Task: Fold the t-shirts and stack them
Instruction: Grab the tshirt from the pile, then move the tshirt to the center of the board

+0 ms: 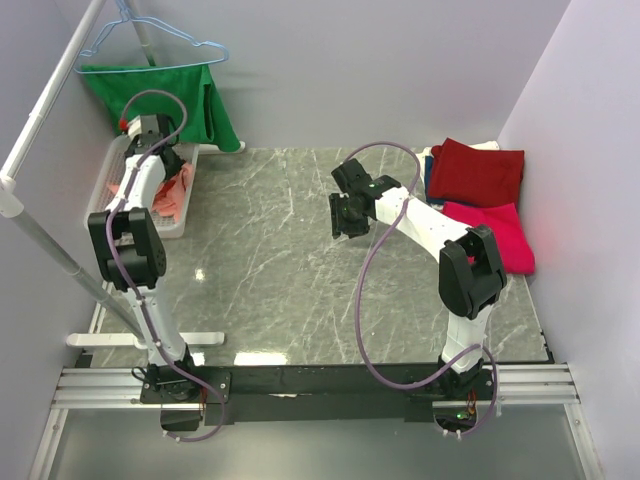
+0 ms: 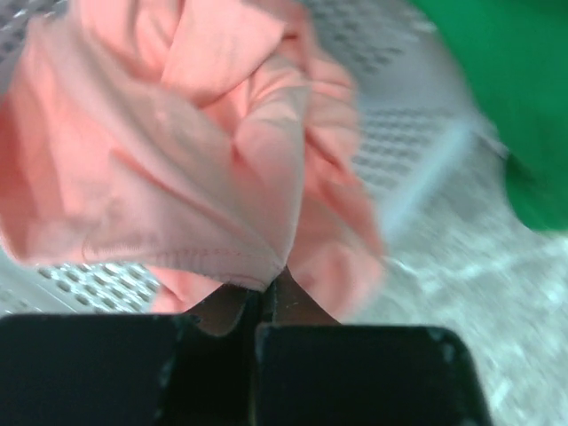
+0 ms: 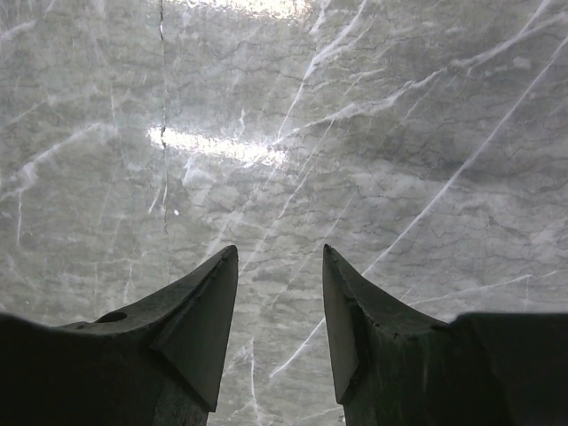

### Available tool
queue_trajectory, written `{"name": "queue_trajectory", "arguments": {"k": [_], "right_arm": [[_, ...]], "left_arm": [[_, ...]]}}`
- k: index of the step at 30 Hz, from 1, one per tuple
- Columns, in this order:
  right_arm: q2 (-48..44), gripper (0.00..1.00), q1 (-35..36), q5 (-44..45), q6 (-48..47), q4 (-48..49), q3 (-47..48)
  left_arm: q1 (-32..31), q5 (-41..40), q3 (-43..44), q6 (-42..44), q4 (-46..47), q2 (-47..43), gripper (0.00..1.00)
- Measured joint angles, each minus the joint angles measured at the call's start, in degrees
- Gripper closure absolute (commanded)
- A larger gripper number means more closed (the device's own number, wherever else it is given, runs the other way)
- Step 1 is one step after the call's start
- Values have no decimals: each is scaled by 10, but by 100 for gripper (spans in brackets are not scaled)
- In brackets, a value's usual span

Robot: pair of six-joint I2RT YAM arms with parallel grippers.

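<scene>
The salmon-pink t-shirt (image 2: 204,160) hangs bunched from my left gripper (image 2: 266,297), whose jaws are closed on a fold of its hem, above the white mesh basket (image 2: 399,133). In the top view the left gripper (image 1: 165,160) is over the basket (image 1: 150,222) with the salmon cloth (image 1: 178,195) beneath it. The dark red t-shirt (image 1: 478,172) and the crimson-pink t-shirt (image 1: 500,232) lie folded at the far right of the table. My right gripper (image 3: 280,257) is open and empty over bare marble; in the top view it (image 1: 348,218) hovers near the table's centre.
A green garment (image 1: 165,95) on a light-blue wire hanger (image 1: 150,45) hangs at the back left, also showing in the left wrist view (image 2: 506,98). A white rail (image 1: 40,110) runs along the left side. The grey marble tabletop (image 1: 280,270) spans the middle.
</scene>
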Motion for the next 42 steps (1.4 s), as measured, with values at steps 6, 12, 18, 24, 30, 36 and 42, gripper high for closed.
{"name": "queue_trajectory", "arguments": {"k": [6, 12, 18, 24, 30, 36, 42], "right_arm": [[0, 51, 0, 5, 0, 0, 0], [0, 51, -5, 17, 7, 0, 0], [-12, 51, -42, 27, 30, 1, 0], [-61, 51, -136, 20, 77, 29, -16], [-111, 51, -188, 22, 97, 42, -17], [-143, 50, -181, 19, 105, 60, -39], [-159, 50, -181, 16, 112, 65, -79]], "left_arm": [[-55, 5, 0, 21, 8, -63, 99], [-148, 6, 31, 45, 6, -146, 99], [-233, 12, 112, 68, 2, -202, 99], [-324, 40, 142, 113, 22, -298, 99], [-391, 120, 130, 144, 61, -403, 99], [-402, 212, 103, 153, 111, -479, 99], [-403, 245, 84, 154, 123, -489, 99]]}}
